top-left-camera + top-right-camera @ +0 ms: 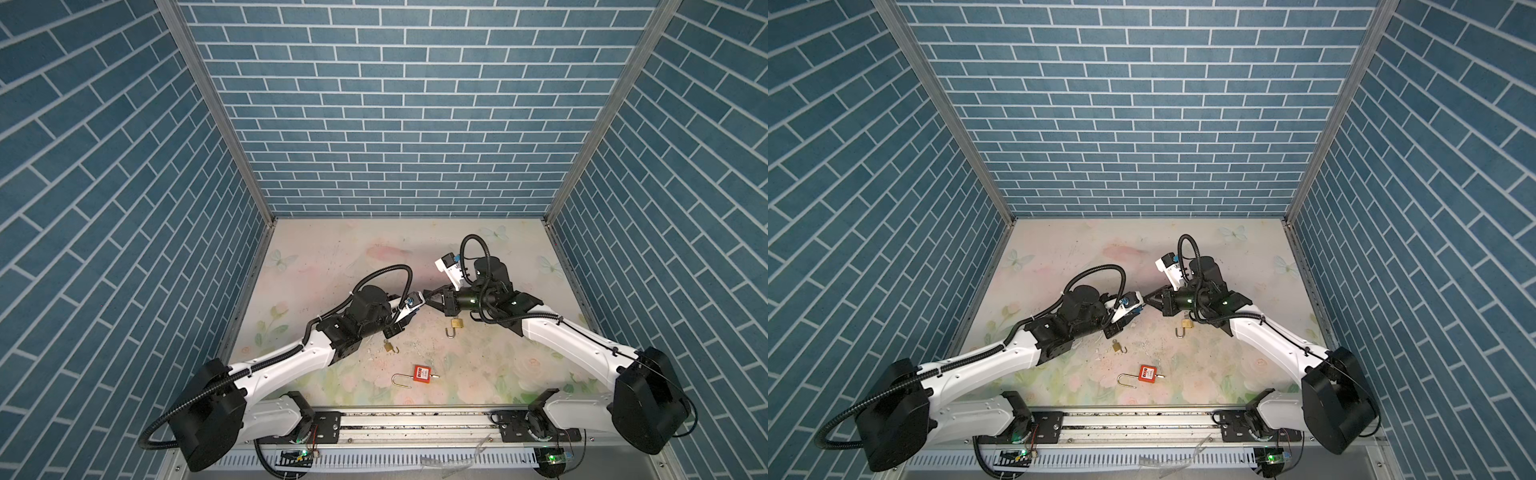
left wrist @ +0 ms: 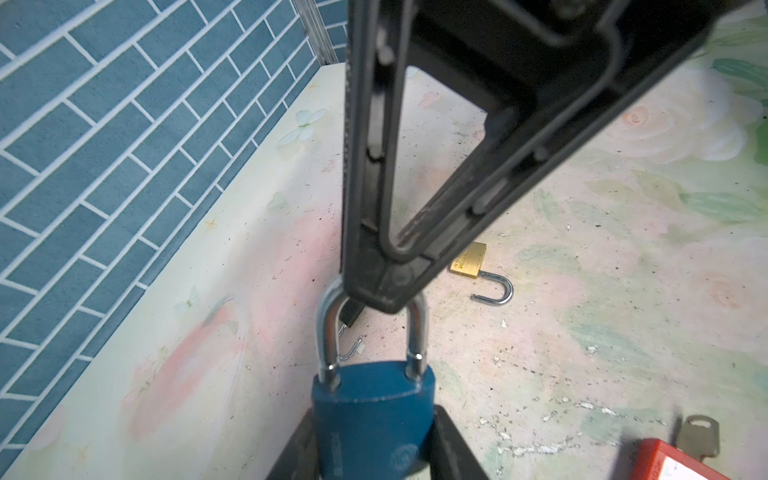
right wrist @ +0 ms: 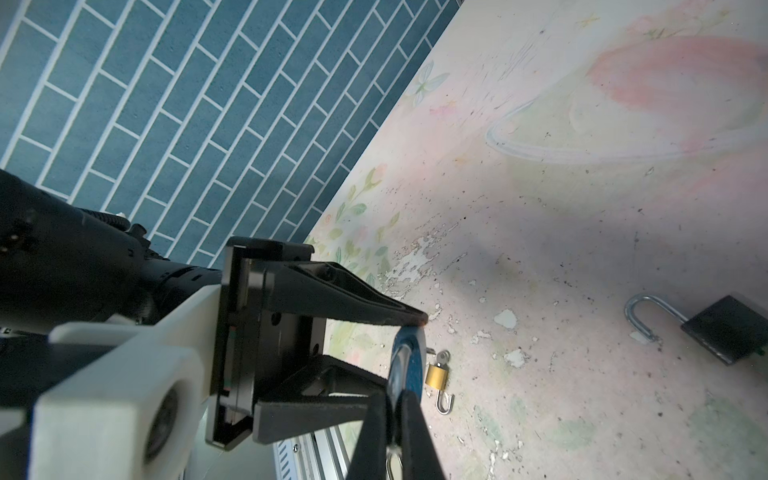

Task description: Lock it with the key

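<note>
A blue padlock (image 2: pixel 374 415) with a silver shackle (image 2: pixel 417 328) is held above the table. My left gripper (image 2: pixel 374 451) is shut on its body, one finger on each side. My right gripper (image 2: pixel 386 293) comes from the opposite side and is shut on the top of the shackle, seen again between its fingertips (image 3: pixel 415 432). Both shackle legs sit in the body. In both top views the grippers meet at mid-table (image 1: pixel 424 294) (image 1: pixel 1145 297). No key shows in the blue padlock. A key (image 2: pixel 698 430) sticks out of the red padlock (image 2: pixel 681 461).
Other padlocks lie on the floral table with open shackles: the red one (image 1: pixel 421 372), a brass one (image 1: pixel 456 323) under my right wrist, a small brass one (image 1: pixel 389 347) with a key (image 3: pixel 444 356), and a black one (image 3: pixel 731 332). Blue brick walls enclose three sides.
</note>
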Robot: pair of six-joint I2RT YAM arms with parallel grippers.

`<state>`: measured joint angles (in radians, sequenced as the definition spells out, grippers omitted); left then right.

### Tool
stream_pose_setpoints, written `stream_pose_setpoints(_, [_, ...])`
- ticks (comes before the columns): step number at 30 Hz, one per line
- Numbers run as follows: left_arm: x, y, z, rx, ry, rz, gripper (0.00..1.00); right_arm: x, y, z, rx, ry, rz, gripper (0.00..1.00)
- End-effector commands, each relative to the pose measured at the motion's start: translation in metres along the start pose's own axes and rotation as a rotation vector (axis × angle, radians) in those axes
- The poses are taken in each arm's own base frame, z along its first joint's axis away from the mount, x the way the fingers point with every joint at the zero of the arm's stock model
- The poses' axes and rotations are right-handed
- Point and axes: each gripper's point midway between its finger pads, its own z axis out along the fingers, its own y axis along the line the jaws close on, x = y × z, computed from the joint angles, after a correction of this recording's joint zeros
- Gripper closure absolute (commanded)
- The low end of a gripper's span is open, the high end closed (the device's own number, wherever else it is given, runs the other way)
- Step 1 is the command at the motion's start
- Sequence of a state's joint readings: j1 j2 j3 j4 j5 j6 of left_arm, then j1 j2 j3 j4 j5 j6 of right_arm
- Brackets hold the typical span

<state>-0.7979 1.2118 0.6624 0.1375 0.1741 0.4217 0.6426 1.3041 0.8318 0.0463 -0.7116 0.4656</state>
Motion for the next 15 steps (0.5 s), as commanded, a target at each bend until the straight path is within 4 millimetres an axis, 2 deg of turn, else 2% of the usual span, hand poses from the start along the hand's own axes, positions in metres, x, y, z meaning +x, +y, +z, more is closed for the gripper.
stream_pose_setpoints(1, [-0.081,0.018,-0.020,-0.047,-0.260,0.037,1.00,0.027,0.003,0.013,-0.046,0.084,0.031,1.00])
stream_pose_setpoints(9, [-0.113,0.041,-0.038,-0.159,-0.380,0.021,1.00,0.041,-0.007,0.017,-0.027,0.120,0.070,1.00])
stream_pose_setpoints(15, [-0.139,0.048,-0.046,-0.172,-0.457,0.026,1.00,0.051,-0.012,0.022,-0.011,0.144,0.085,1.00])
